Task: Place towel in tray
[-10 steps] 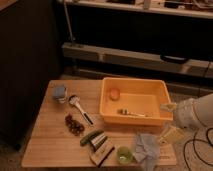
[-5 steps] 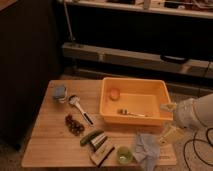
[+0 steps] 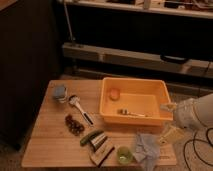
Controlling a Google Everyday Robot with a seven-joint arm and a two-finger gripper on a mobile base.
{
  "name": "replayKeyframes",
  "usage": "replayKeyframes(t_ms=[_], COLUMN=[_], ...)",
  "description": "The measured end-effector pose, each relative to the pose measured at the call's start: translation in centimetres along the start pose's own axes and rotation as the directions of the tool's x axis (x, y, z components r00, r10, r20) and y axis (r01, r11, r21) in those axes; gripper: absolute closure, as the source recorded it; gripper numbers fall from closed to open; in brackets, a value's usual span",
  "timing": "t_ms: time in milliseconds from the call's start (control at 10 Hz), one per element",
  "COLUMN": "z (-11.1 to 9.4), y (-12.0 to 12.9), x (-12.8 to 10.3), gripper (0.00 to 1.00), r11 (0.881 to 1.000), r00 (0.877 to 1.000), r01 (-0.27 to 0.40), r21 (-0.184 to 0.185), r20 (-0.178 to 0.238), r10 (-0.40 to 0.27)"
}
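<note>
Wood table (image 3: 47,142), dim room. Towel (image 3: 145,149) fwd of tray (image 3: 134,80), at table edge; gripper (image 3: 169,134) at tray's front-R corner, open.

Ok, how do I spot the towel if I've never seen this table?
Find the big orange tray on the wooden table, then look at the table's front edge, in front of the tray's right end. The towel lies there, between the little green cup and the robot's claw: the only soft, crumpled, grey-blue thing.

Dim room: dark cabinet (image 3: 24,70) left, metal shelving (image 3: 135,56) behind wooden table (image 3: 50,142).
</note>
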Motion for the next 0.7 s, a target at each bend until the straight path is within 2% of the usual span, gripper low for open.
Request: replayKeyframes(t_ms=[400, 600, 700], z=[0.1, 1.9, 4.3], y=[0.2, 1.3, 2.9], x=[0.0, -0.5, -1.0], gripper=[0.20, 0.20, 0.20], r11=[1.000, 0.998, 0.996], r00=[1.000, 1.000, 1.000], r01=[0.003, 0.009, 0.013], r21=[-0.004, -0.059, -0.094], r20=[-0.003, 0.014, 0.024], r10=[-0.003, -0.008, -0.011])
